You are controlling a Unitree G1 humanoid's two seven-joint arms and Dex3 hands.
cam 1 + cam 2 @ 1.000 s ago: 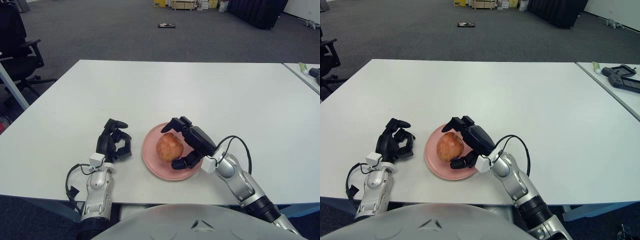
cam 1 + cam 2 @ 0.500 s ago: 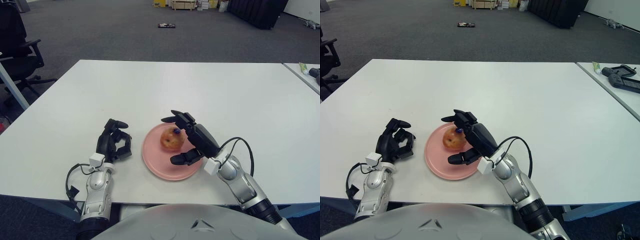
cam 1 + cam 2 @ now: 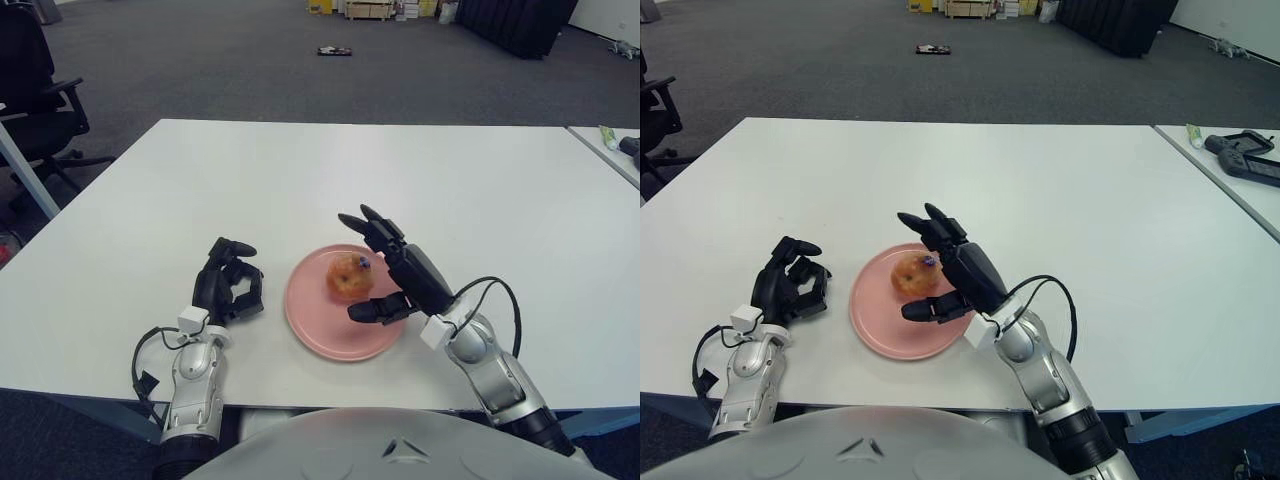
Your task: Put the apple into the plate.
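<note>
A: What is the biggest thing here?

B: The white surface (image 3: 420,180). It fills most of the view, and everything else stands on it or shows over it.

A: And on it?

B: A pink plate (image 3: 320,330) lies near the front edge, about in the middle. The apple (image 3: 349,276) sits inside the plate, in the far half, with a small dark sticker on its top.

A: Is the apple held by something?

B: No. The right robot hand (image 3: 390,270) is just to the right of the apple, but it does not touch it. Its fingers (image 3: 366,220) are spread and point away from the robot, above the far rim of the plate. The thumb reaches over the near right part of the plate. The hand holds nothing.

A: What about the other one?

B: The left robot hand (image 3: 229,283) shows to the left of the plate, apart from it. Its fingers are curled in, and there is nothing between them.

A: Anything at the sides?

B: At the far right there is a second table (image 3: 1225,160) with some dark devices (image 3: 1240,152) on it. At the far left a black office chair (image 3: 35,90) stands on the grey floor (image 3: 200,60).
</note>
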